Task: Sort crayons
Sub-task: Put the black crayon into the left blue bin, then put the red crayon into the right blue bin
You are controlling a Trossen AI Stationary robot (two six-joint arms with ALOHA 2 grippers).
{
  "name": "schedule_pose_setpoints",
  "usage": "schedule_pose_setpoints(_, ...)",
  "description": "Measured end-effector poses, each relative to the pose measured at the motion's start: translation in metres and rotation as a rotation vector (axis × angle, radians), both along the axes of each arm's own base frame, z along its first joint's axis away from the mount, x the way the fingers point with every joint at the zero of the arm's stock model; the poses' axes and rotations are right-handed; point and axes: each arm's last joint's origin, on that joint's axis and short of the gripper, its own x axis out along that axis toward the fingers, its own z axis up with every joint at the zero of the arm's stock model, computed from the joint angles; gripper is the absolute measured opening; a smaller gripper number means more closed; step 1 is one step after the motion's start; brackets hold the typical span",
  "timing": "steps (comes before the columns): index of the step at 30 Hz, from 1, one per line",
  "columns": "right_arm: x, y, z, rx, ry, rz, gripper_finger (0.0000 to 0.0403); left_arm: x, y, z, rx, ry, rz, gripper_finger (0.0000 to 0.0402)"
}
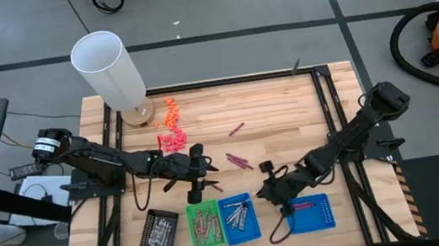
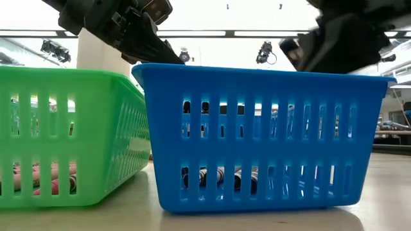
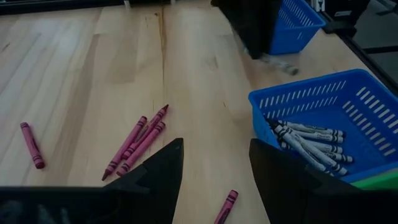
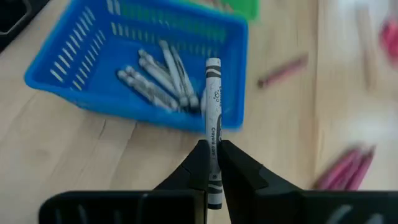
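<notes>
Right gripper [image 4: 212, 163]: fingers clamped on one silver-grey crayon [image 4: 213, 106], long axis running straight ahead. Blue tray [image 4: 59, 78] of matching crayons lies just ahead. Left gripper [image 3: 214, 165]: open, empty, farther off.

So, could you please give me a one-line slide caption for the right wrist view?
Right gripper pinches a silver-grey crayon upright beside the blue basket of matching crayons.

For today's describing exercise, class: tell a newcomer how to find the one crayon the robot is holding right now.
Start at the wooden table and find the blue basket of grey crayons. Just beside it, the right gripper pinches the silver-grey crayon. Unlike the grey ones lying loose in the basket, it is clamped between two dark fingers.
</notes>
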Motion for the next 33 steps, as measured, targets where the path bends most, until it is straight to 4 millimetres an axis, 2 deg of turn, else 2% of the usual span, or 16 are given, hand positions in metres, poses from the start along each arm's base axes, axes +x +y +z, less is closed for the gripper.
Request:
schedule_pose_setpoints(5,0.023,0.013,0.011,-0.143,-0.052,0.169,0.0036,0.0,0.0,0.0,0.0,0.001,0.0,0.0194)
schedule_pose_setpoints(8,0.037,0.021,0.013,-0.147,-0.059,0.257,0.0036,0.0,0.0,0.001,-0.032,-0.006,0.023,0.0194)
schedule_pose_setpoints(13,0.059,0.031,0.008,-0.121,-0.044,0.302,0.0045,0.001,0.001,0.001,-0.079,-0.005,0.099,0.0199)
schedule_pose_setpoints(17,0.069,0.036,0.0,-0.154,-0.04,0.332,0.0065,0.0,0.002,0.001,-0.088,-0.003,0.109,0.0214)
schedule_pose_setpoints(20,0.073,0.035,-0.005,-0.156,-0.022,0.331,0.0086,0.0,0.001,0.001,-0.088,-0.002,0.108,0.0221)
schedule_pose_setpoints(25,0.076,0.026,0.0,-0.157,-0.021,0.269,0.0113,0.0,0.001,-0.001,-0.088,0.013,0.107,0.0222)
schedule_pose_setpoints(30,0.074,0.011,0.012,-0.187,-0.021,0.145,0.0116,-0.003,0.002,-0.005,-0.07,0.068,0.1,0.0222)
schedule_pose_setpoints(33,0.074,0.004,0.015,-0.201,-0.012,0.079,0.0115,-0.009,0.003,-0.013,0.021,0.163,0.053,0.0222)
